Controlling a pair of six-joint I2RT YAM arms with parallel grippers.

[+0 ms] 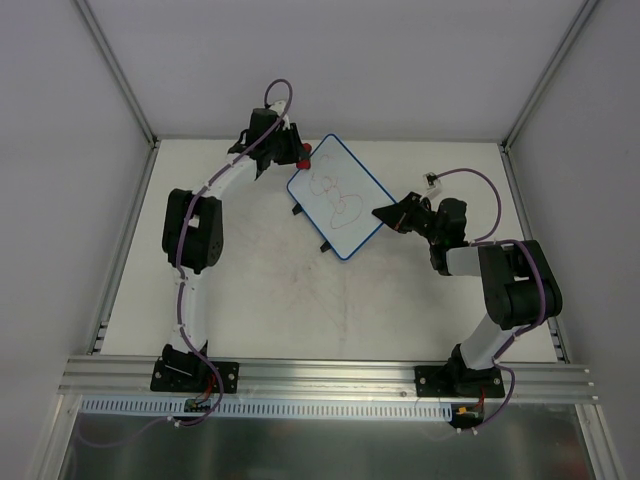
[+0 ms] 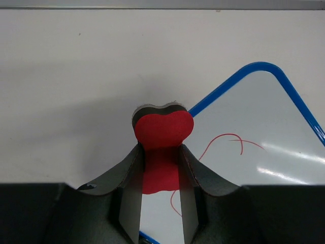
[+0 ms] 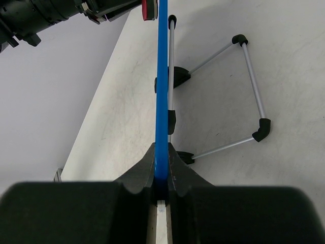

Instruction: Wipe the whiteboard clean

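The whiteboard (image 1: 337, 196) is a white board with a blue rim and reddish scribbles, held off the table in the middle back. My right gripper (image 1: 385, 214) is shut on its right edge; the right wrist view shows the blue rim (image 3: 162, 91) edge-on between the jaws of my right gripper (image 3: 161, 168), with a wire stand (image 3: 238, 96) folded out behind the board. My left gripper (image 1: 296, 155) is shut on a red eraser (image 2: 162, 137), which sits at the board's top left corner (image 2: 254, 127). Red scribble lines (image 2: 223, 140) lie just right of the eraser.
Grey enclosure walls stand at the left, right and back. An aluminium rail (image 1: 330, 375) runs along the near edge with both arm bases on it. The beige tabletop (image 1: 300, 300) shows faint smudges.
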